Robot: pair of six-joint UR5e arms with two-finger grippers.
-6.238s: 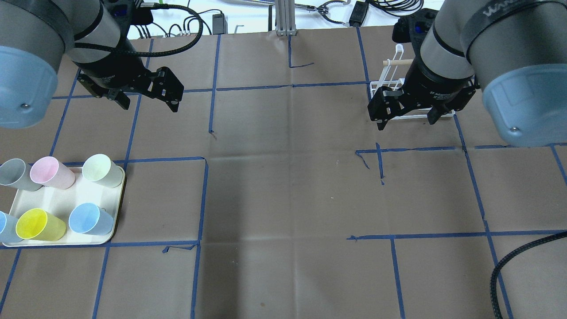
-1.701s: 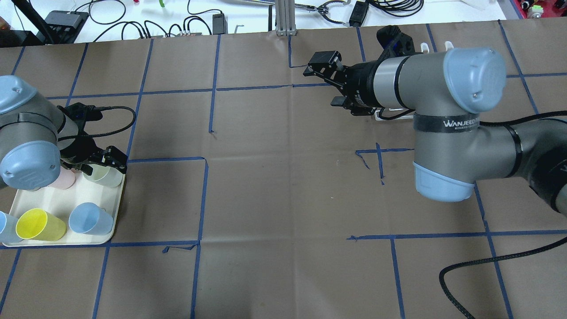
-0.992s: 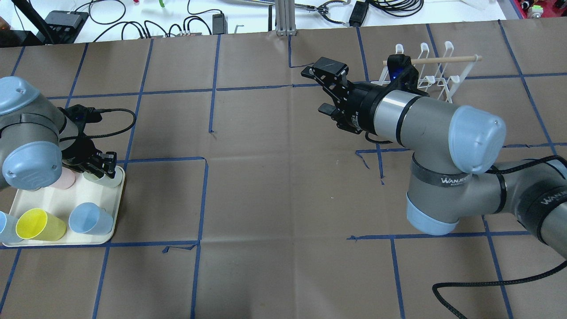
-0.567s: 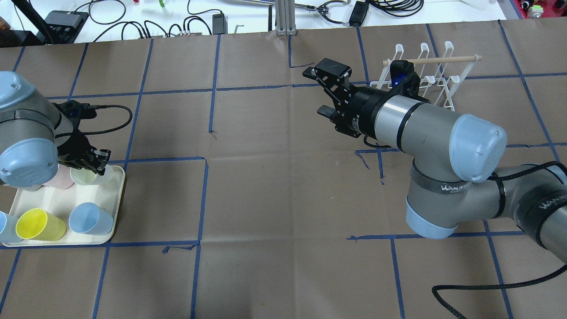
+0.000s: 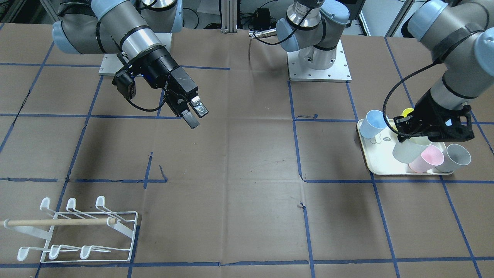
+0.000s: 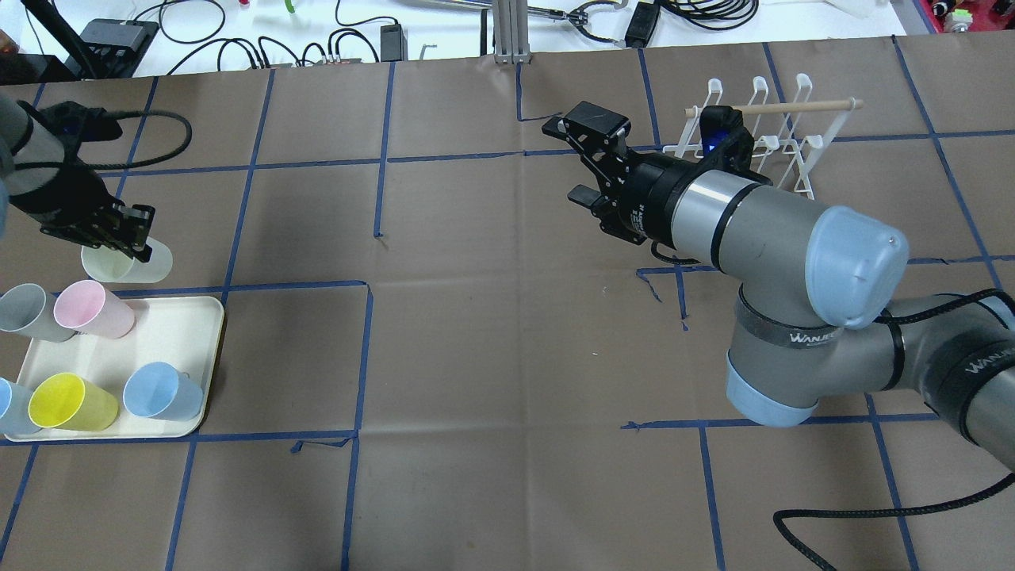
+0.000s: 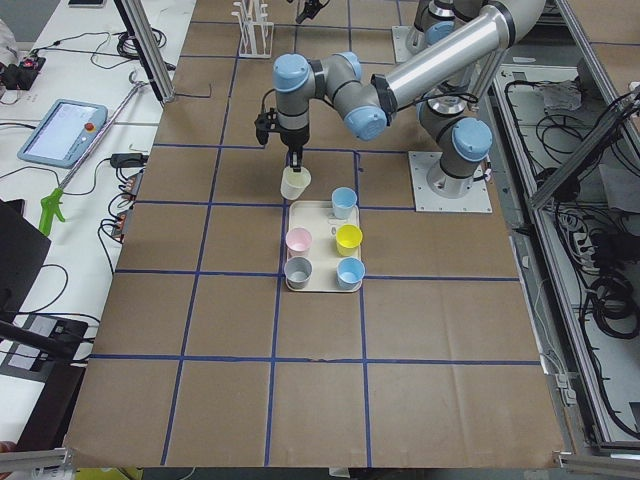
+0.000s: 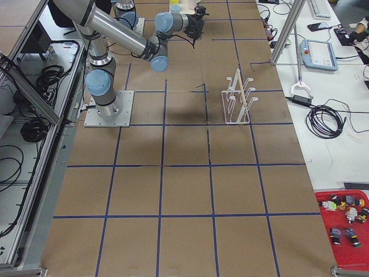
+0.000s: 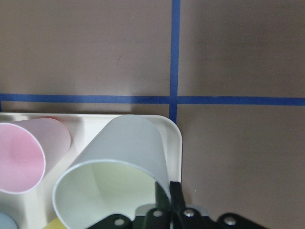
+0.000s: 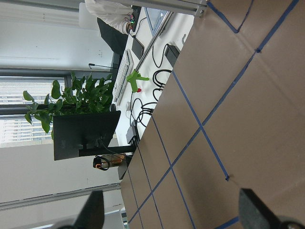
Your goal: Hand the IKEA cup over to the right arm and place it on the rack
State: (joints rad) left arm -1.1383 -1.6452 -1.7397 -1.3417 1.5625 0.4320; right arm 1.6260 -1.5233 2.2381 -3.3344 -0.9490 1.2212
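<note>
Now the left gripper (image 6: 133,242) pinches the rim of the pale green cup (image 6: 131,263) and holds it up by a corner of the tray (image 6: 182,325). Well apart, over mid-table, the right gripper (image 6: 566,162) hangs with jaws spread and nothing between them, near the rack (image 6: 781,106).

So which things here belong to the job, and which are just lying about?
In the job: the pale green cup in the left pincer, the open right pincer, the white rack.
Most likely in the job too: the tray, and the pink cup, grey cup, yellow cup and two blue cups on it.
</note>
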